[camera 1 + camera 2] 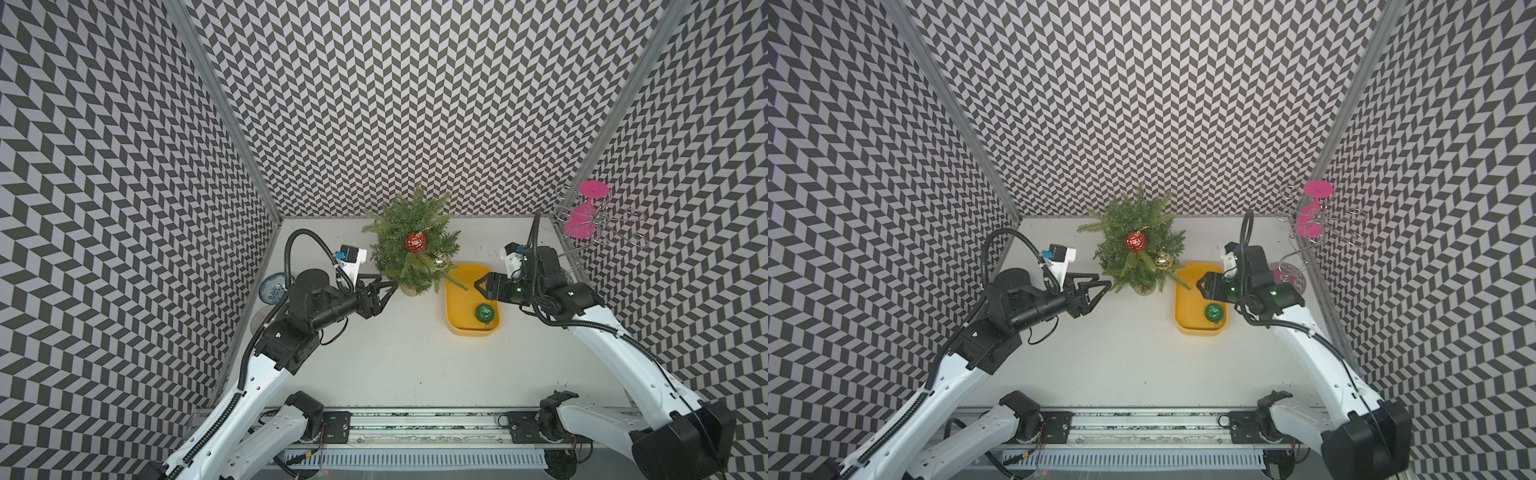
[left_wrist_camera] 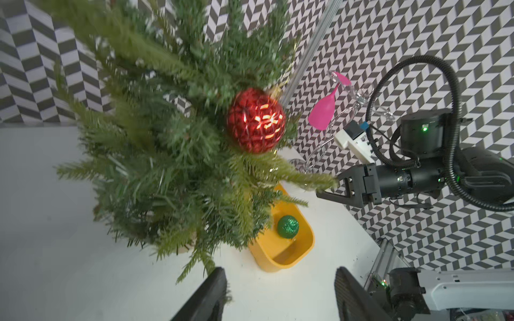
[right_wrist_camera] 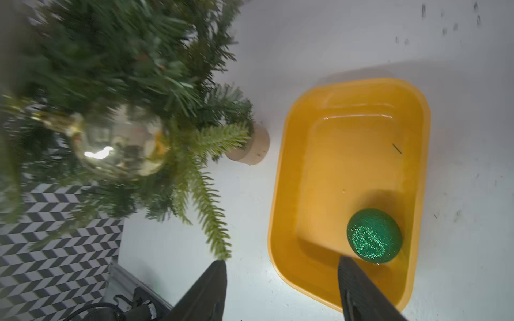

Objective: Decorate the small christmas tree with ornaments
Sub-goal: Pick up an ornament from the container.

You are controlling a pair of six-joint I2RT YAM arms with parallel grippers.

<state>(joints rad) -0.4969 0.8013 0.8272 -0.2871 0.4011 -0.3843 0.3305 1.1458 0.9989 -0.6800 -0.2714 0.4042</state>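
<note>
Two arms are mounted at the near edge of the white table (image 1: 395, 365) and are stretched toward its far half. Nearest of the loose things, a green bauble (image 1: 484, 312) is seen lying alone in the near end of a yellow tray (image 1: 471, 331).

Over the tray's far end the right gripper (image 3: 281, 261) is held with its jaws apart and nothing between them. In the right wrist view, one finger (image 3: 214, 280) is touched by the tip of a low branch. At about the same depth, on the tree's other side, the left gripper (image 2: 279, 271) is held just beside the lower branches. Its jaws are likewise parted and empty, and one finger (image 2: 211, 289) is brushed by a sprig.

Between the two grippers, just beside the tray's far corner, the small christmas tree (image 1: 399, 232) is stood upright in its pale pot (image 3: 251, 150) on the table. A gold bauble (image 1: 1163, 259) is hung low on the side facing the tray. A red bauble (image 1: 415, 242) is hung higher, near the middle of the foliage.

A blue-patterned bowl (image 1: 272, 289) is partly hidden behind the left arm at the table's edge. Farthest back, in the right corner, a pink wine glass (image 1: 577, 222) is hung upside down on a wire rack (image 1: 598, 218) against the patterned wall.
</note>
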